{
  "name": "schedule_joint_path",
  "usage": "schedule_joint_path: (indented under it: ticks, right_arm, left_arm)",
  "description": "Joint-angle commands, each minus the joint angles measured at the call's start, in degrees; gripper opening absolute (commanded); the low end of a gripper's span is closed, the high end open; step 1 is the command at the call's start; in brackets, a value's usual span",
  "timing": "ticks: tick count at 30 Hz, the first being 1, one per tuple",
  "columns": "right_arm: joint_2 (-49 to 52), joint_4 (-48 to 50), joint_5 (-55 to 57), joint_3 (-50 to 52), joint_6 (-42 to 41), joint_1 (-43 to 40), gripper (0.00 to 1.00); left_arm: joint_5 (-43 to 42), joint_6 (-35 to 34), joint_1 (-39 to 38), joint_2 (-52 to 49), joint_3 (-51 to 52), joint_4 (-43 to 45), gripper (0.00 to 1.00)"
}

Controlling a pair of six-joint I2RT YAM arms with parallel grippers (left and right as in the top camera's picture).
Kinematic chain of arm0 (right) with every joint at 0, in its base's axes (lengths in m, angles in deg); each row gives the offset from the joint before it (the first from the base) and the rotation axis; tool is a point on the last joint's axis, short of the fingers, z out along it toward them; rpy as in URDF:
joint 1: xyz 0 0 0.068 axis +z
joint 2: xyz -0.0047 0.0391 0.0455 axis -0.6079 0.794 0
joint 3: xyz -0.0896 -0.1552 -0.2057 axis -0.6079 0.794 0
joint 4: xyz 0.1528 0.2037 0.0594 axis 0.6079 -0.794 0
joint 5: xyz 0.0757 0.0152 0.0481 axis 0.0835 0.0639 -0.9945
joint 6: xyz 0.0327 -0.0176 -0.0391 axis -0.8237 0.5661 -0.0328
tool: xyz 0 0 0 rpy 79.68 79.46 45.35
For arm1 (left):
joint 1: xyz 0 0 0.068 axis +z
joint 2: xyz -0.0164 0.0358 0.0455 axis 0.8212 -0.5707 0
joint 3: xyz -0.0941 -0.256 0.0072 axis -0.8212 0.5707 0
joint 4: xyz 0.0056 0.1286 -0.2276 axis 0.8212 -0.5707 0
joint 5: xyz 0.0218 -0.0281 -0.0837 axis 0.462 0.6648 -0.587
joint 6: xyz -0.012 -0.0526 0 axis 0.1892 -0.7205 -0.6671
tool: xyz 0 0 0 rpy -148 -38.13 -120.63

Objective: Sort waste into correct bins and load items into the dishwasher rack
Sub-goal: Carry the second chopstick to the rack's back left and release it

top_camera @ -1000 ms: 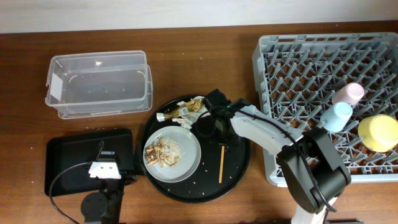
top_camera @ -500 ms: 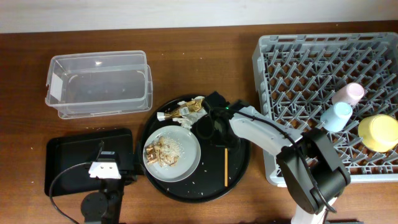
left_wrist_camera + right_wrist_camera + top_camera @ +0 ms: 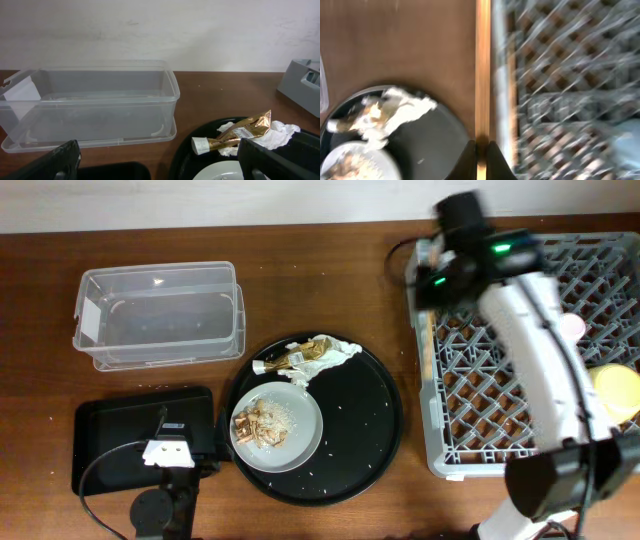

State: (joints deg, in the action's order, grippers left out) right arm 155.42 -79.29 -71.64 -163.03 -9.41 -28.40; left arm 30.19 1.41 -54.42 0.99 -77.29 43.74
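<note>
Nearest me, my left claw hangs wide open over the flat black tray, just left of the round black tray. On the round tray's left half sits the grey plate with food scraps and rice. At its far rim lie the gold-brown wrapper and a crumpled napkin. The wrapper's white label is too small to read. Beyond the round tray, to the left, stands the clear tub; I can read nothing on its white sticker. To the right, over the far-left corner of the dishwasher rack, my right claw is clamped on a chopstick.
</note>
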Motion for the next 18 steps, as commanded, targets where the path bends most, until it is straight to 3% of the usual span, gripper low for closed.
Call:
schedule_joint_path:
  ticks: [1, 10, 18]
  right_arm:
    - [0.39, 1.16, 0.37, -0.70, 10.45, -5.22, 0.04]
    - [5.73, 9.33, -3.67, 3.72, 10.84, -8.68, 0.05]
    - [8.63, 11.74, -4.52, 6.75, 10.62, -8.57, 0.29]
  left_arm:
    - [-0.24, 0.90, 0.26, 0.24, 0.15, -0.35, 0.99]
    - [-0.24, 0.87, 0.26, 0.24, 0.15, -0.35, 1.00]
    - [-0.24, 0.90, 0.26, 0.24, 0.15, -0.35, 0.99]
